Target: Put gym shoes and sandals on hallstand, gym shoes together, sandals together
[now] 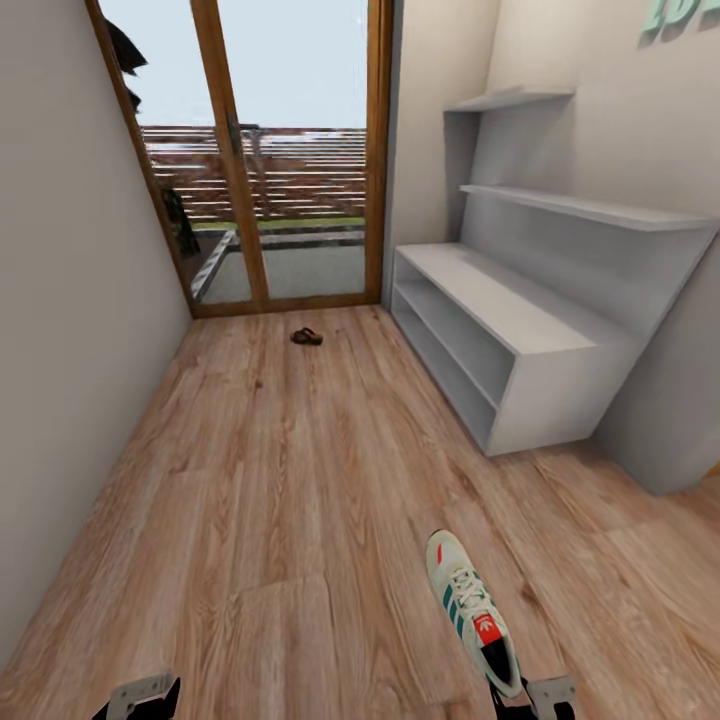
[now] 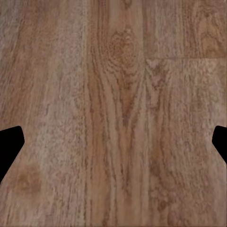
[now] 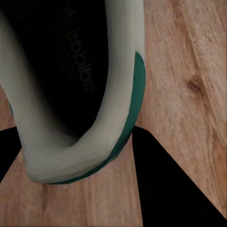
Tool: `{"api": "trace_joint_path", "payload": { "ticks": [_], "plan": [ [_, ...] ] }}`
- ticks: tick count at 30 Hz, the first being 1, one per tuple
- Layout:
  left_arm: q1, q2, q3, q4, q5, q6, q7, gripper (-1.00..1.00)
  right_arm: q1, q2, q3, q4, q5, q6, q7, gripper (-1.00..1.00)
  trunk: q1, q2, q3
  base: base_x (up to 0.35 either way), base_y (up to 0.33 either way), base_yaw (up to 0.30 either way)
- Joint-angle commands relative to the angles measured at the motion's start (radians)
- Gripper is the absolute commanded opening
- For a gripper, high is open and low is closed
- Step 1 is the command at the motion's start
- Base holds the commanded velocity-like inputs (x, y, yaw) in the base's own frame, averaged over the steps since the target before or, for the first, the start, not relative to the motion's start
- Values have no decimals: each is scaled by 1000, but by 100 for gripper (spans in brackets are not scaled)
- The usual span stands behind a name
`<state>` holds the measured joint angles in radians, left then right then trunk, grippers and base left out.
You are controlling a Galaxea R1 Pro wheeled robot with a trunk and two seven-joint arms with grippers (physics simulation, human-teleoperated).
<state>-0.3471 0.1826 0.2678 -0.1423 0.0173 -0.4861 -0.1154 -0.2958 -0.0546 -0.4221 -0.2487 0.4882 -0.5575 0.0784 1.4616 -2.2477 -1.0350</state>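
Note:
One cream-white gym shoe (image 1: 470,610) with green stripes and a red tongue label shows at the near right, toe pointing away over the corridor floor (image 1: 300,480). My right gripper (image 1: 530,700) is shut on its heel; the right wrist view has the heel rim (image 3: 118,94) between the dark fingers (image 3: 175,189). A dark brown sandal (image 1: 306,337) lies far off on the floor by the door. The light-grey hallstand (image 1: 500,300) stands along the right wall, its top and shelves bare. My left gripper (image 1: 135,700) hangs open over bare planks (image 2: 113,94).
A wood-framed glass door (image 1: 290,150) closes the corridor's far end. Two thin grey wall shelves (image 1: 590,207) hang above the hallstand. A plain wall (image 1: 60,300) runs along the left side. Open floor lies between me and the rack.

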Motion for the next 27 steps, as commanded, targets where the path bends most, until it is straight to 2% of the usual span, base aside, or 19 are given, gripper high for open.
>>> {"api": "trace_joint_path", "payload": {
  "ticks": [1,20,27],
  "plan": [
    [-1,0,8,1,2,-2,-10,100,-1,0,-9,0,0,-4,10,-100,0,0,-1,338,0,1],
    [-1,0,8,1,3,-2,-9,100,-1,1,-7,1,-2,-4,9,-100,0,0,-1,338,0,0],
    [-1,0,8,1,2,-2,-9,100,0,1,-7,2,-3,-4,8,-100,0,0,4,338,0,136]
  ]
}}
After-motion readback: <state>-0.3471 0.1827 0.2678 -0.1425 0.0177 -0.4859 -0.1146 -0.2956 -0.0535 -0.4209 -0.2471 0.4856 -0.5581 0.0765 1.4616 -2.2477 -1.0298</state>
